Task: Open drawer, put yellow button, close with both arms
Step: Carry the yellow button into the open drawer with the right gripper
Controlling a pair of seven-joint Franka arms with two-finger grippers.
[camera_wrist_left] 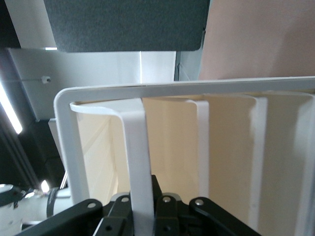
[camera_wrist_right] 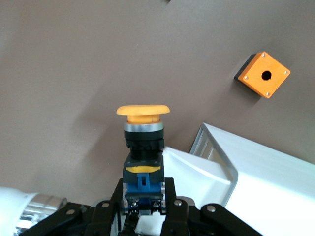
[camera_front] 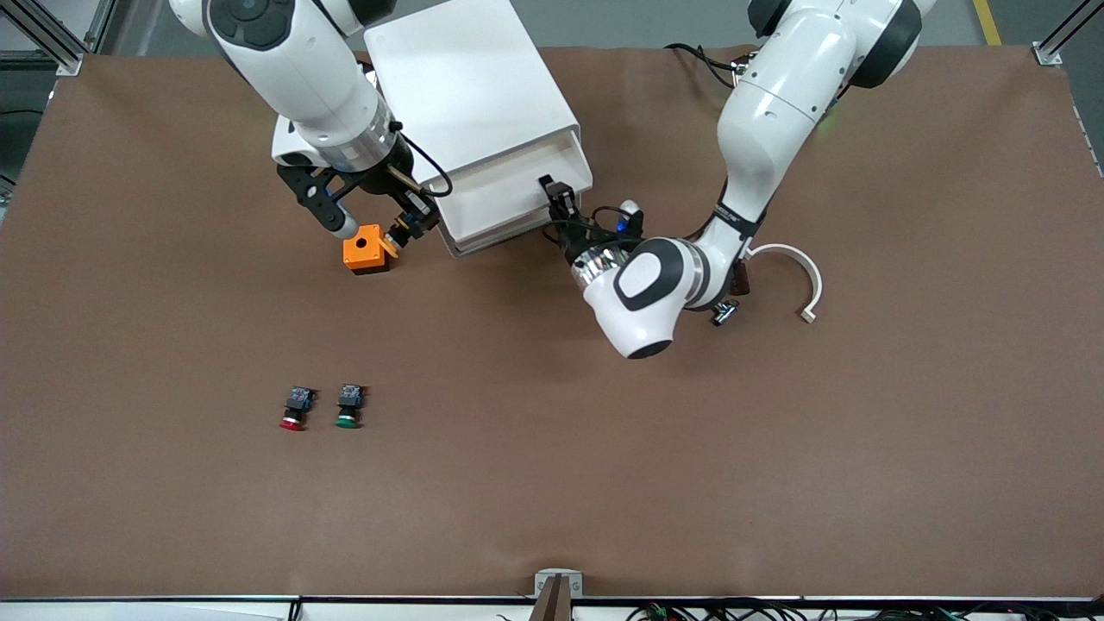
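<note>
The white cabinet (camera_front: 470,95) stands near the robots' bases. Its topmost drawer (camera_front: 517,177) is pulled out a little way toward the front camera. My left gripper (camera_front: 559,197) is shut on that drawer's white handle strip (camera_wrist_left: 139,157), with cream drawer fronts (camera_wrist_left: 172,147) around it. My right gripper (camera_front: 405,228) is shut on the blue rear block of the yellow button (camera_wrist_right: 142,140), whose cap points away from the fingers. It holds the button (camera_front: 397,237) in the air beside the cabinet, toward the right arm's end, off to one side of the orange box.
An orange box (camera_front: 366,250) with a round hole lies on the table beside the cabinet, also in the right wrist view (camera_wrist_right: 264,74). A red-capped button (camera_front: 294,410) and a green-capped button (camera_front: 348,407) lie nearer the front camera. A white curved strip (camera_front: 802,276) lies toward the left arm's end.
</note>
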